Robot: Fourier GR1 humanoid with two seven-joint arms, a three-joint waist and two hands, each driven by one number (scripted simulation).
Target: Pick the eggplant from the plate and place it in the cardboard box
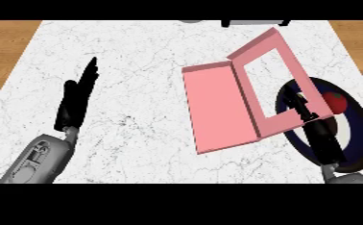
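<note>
My right hand [312,118] reaches up over the dark round plate [343,128] with its pale ring, at the right edge of the white marble counter [135,123]; its fingers point away from me and lie partly behind the near wall of the box, so I cannot tell how far they are curled or whether they hold anything; just to the right of my fingertips, on the plate, sits a round red thing [335,102] with a dark stalk end, the only food I can see clearly on the plate, and it looks more like a tomato than an eggplant; I cannot tell if my fingers touch it; directly left of that hand stands the pink box [220,106], open, one flap tilted up and overlapping the plate's left rim; my left hand [77,99] rests well apart on the far left, fingers straight and pointing up, holding nothing.
</note>
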